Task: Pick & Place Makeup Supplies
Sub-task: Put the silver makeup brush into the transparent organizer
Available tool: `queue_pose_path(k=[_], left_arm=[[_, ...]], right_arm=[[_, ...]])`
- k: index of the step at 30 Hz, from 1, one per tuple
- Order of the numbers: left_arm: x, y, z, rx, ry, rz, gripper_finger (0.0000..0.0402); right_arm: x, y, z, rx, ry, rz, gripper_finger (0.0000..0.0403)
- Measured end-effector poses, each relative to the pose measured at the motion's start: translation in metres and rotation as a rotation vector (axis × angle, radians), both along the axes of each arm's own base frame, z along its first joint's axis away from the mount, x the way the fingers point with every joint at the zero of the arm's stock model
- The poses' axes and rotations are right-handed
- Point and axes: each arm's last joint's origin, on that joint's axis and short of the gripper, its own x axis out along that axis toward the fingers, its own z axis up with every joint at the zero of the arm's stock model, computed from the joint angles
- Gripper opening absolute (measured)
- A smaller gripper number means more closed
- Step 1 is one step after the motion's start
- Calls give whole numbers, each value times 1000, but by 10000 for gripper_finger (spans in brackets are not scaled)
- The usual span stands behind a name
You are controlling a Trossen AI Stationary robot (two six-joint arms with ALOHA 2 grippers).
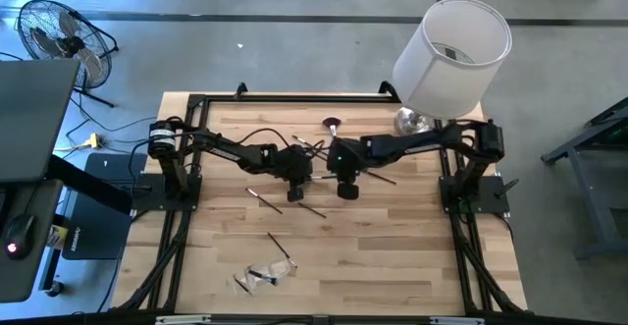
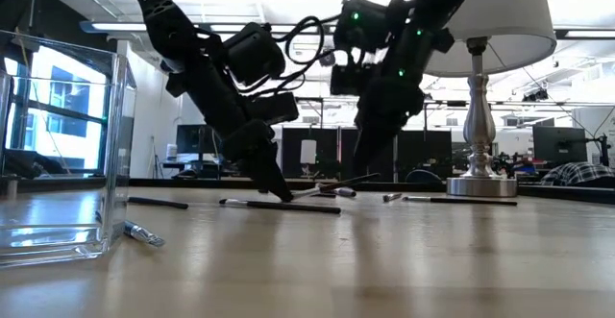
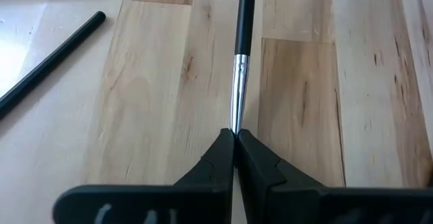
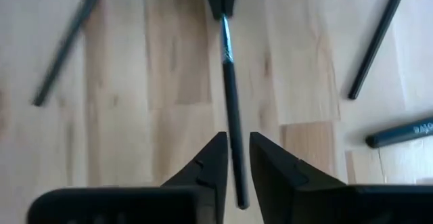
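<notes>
Thin dark makeup brushes lie scattered mid-table (image 1: 265,199) (image 1: 312,210) (image 1: 280,244). One with a fluffy reddish head (image 1: 332,124) lies toward the far edge. My left gripper (image 1: 294,186) (image 3: 235,137) is shut on one black-handled brush (image 3: 243,21) that runs straight away from its fingertips. My right gripper (image 1: 346,188) (image 4: 237,149) faces it, open. Its fingers stand on either side of the same brush's black handle (image 4: 232,109), near its free end. I cannot tell if they touch it. My left gripper pinches the brush between its two fingertips at the tip end, by the silver ferrule (image 3: 236,119). The fingers slant down from above on the table's left (image 2: 285,195) and lie along the brush. The brush stretches away toward the right gripper, low over the wood.
A clear-walled box (image 2: 67,164) stands near the table's near edge, with a brush (image 2: 144,232) lying beside it. A lamp with a white shade (image 1: 451,45) stands at the far right corner. More brushes lie beside the right gripper (image 4: 379,38) (image 4: 67,41).
</notes>
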Motion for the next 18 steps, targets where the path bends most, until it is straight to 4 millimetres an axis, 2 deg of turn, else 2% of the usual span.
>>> queue_pose_path(k=[10, 18], left_arm=[[6, 1, 7, -20, -7, 18, 1], [9, 1, 9, -19, -15, 18, 0]], right_arm=[[-1, 1, 3, -21, -1, 26, 117], [3, 12, -1, -174, 12, 142, 166]])
